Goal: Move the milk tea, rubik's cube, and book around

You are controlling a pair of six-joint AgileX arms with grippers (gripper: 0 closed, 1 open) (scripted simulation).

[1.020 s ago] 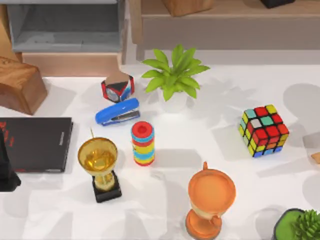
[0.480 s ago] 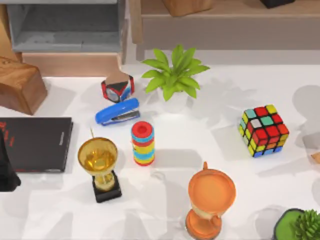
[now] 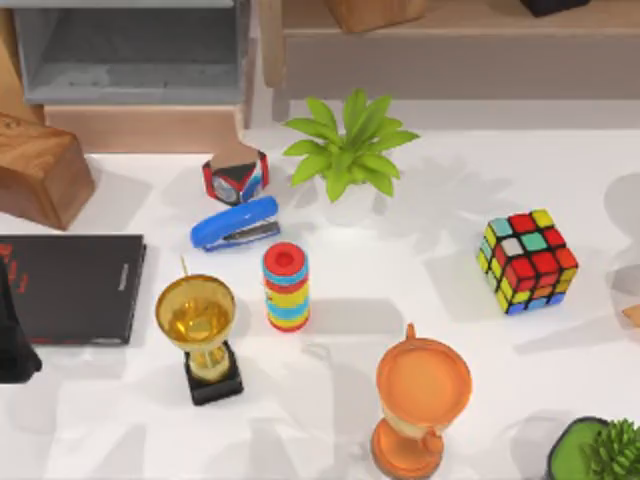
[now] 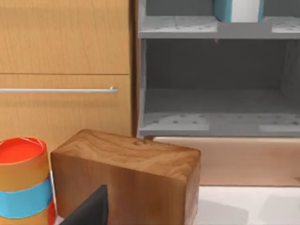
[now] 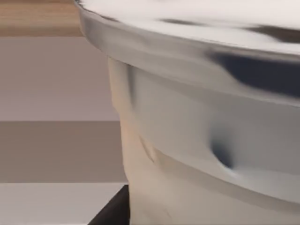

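Rubik's cube (image 3: 527, 261): near the table's (image 3: 430, 215) right edge, untouched.
Milk tea (image 5: 206, 140): pale cup close before the right wrist camera.
Writing: no readable label.
Gripper fingers: cannot tell.

On the bench (image 3: 450, 200), the shadow at the right edge has slid farther out; the objects haven't moved.
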